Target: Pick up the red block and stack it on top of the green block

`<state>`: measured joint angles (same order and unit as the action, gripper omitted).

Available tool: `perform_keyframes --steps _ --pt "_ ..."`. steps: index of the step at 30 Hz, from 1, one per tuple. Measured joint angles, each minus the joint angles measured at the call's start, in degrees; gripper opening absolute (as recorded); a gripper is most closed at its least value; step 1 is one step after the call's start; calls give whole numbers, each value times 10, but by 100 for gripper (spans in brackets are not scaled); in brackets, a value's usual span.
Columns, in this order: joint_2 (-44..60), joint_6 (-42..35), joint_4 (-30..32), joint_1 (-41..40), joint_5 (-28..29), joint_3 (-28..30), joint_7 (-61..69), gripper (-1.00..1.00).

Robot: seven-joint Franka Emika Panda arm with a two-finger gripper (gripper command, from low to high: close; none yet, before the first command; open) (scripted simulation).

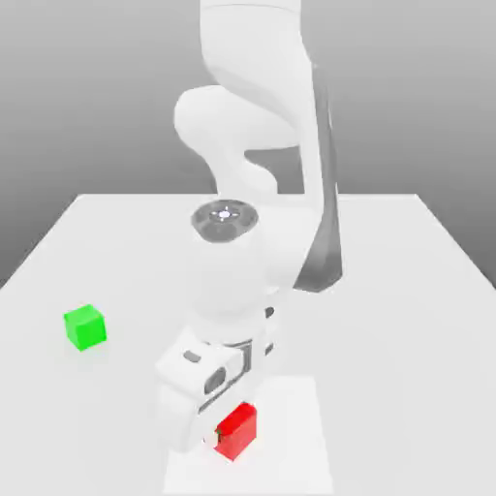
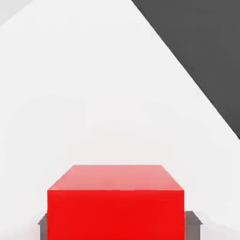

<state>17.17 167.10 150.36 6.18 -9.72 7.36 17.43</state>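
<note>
Red block (image 1: 236, 430): on worktop (image 1: 407, 291) near its front edge, clenched between the fingers (image 2: 193, 224) of the hand (image 1: 215, 438) for lifting. Green block (image 1: 84, 327): well apart toward the exterior view's left, top bare for stacking.

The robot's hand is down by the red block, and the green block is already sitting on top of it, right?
Not quite. The green block sits alone on the table, far off toward the exterior view's left. The gripper is indeed down at the red block, closed on it.
</note>
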Motion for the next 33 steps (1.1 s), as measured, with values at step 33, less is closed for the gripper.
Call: perform_keyframes --steps 33 --pt "-293 -105 163 -281 261 308 427 -100"
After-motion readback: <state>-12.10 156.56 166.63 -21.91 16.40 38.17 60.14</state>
